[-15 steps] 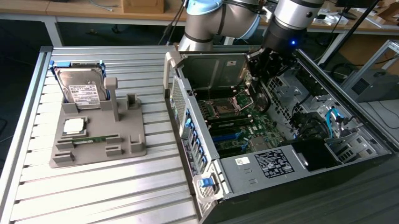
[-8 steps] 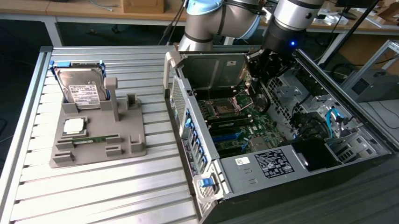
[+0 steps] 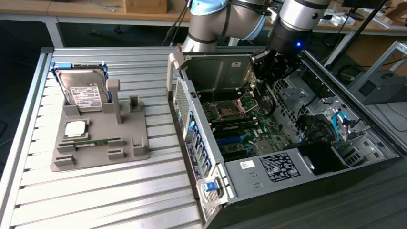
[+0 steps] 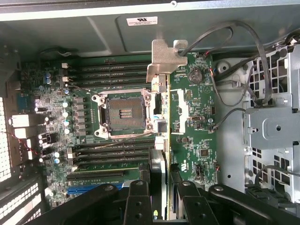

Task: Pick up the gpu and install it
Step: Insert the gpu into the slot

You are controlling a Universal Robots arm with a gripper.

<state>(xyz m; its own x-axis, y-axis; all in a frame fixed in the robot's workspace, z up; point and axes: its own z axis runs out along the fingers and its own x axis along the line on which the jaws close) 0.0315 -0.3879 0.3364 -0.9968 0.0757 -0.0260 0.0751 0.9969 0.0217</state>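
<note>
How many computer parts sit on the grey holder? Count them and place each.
3. A hard drive stands at the far end, a silver processor lies in the middle, and a memory stick lies nearer the camera. Posts on the holder may hide something small.

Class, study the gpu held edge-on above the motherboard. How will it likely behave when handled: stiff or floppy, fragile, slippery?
Probably stiff: the gpu runs straight from the claw to its metal bracket. Likely fragile, being a thin board. It may pivot, since it is gripped at one end.
</note>
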